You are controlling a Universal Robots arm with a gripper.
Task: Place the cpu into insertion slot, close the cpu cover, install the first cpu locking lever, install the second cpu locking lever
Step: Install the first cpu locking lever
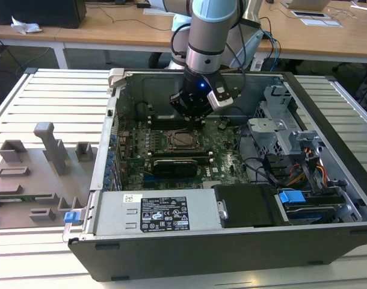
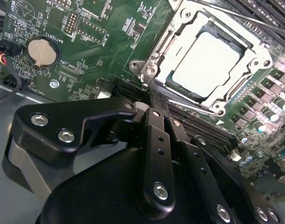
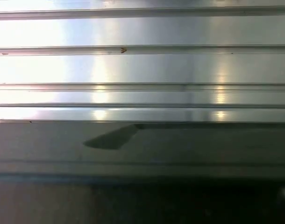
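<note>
exterior view first: computer case [image 1: 231, 241] lies open on the slatted desk [image 1: 51, 96], and the arm reaches down into it, with the gripper [image 1: 192, 114] hanging just above the motherboard [image 1: 225, 150], a little toward the case's back wall from the socket. the cpu [image 1: 181, 139] sits in that socket near the middle of the board, with the cpu cover [image 1: 181, 148] around it. a grey fixture plate [image 1: 33, 174] lies on the desk at the exterior view's left of the case.

second wrist view: the gripper's black fingers [image 2: 156, 154] stand close together, pinched narrow with nothing between them, and their tips [image 2: 154, 100] end just beside one corner of the socket. the cpu [image 2: 205, 58] lies flat in the slot, its pale top showing through the open centre of the cpu cover [image 2: 254, 51], which seems to be lying down over it. a thin locking lever [image 2: 191, 105] runs along the socket's near side. a coin battery [image 2: 41, 51] sits well apart on the board.

first wrist view: bright metal slats [image 3: 142, 65] above a dark band.
</note>
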